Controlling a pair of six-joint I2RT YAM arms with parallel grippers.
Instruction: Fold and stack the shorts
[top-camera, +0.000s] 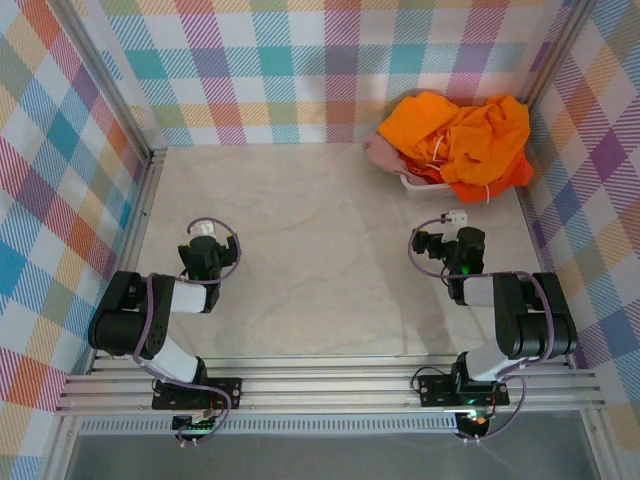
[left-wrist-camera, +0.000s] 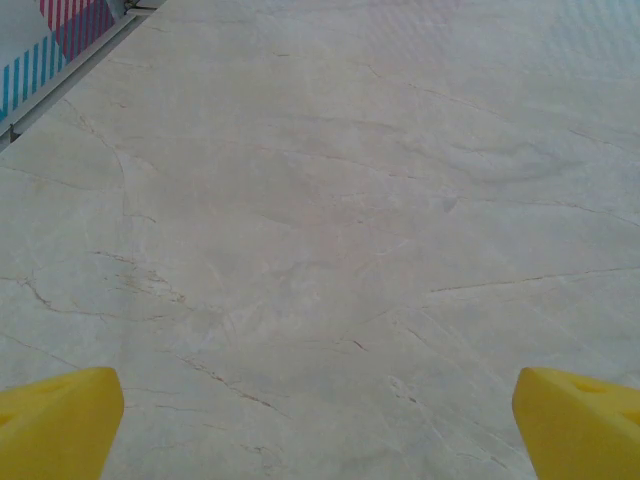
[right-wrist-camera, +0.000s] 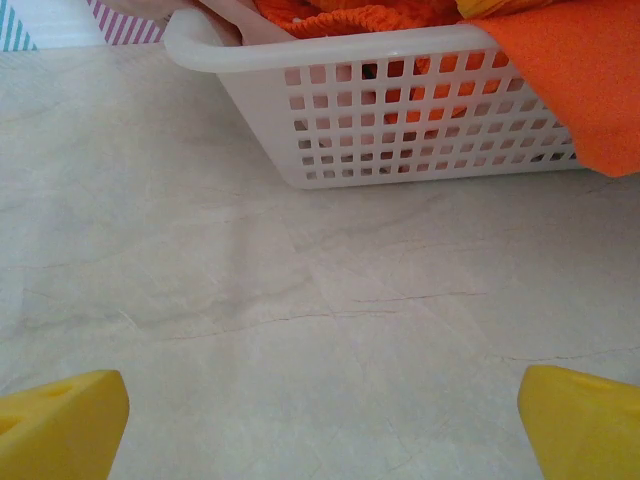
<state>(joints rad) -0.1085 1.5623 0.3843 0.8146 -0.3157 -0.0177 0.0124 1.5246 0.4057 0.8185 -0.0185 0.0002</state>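
Well, the left gripper (left-wrist-camera: 320, 430) and right gripper (right-wrist-camera: 320, 432) both stand spread, empty; one basket (right-wrist-camera: 400, 130) just ahead of the right gripper holds the shorts (top-camera: 470, 140), orange heaped beside one pink.

Crumpled bright orange cloth shorts (top-camera: 480, 140) look soft and matt; the white perforated plastic basket (right-wrist-camera: 330, 55) is smooth; the pale veined desk (left-wrist-camera: 330, 200) matt.

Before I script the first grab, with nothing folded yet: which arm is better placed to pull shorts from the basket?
Right. The right gripper, open, faces the white basket heaped with the orange shorts, close ahead. The left gripper, also open, sits across the table from it.
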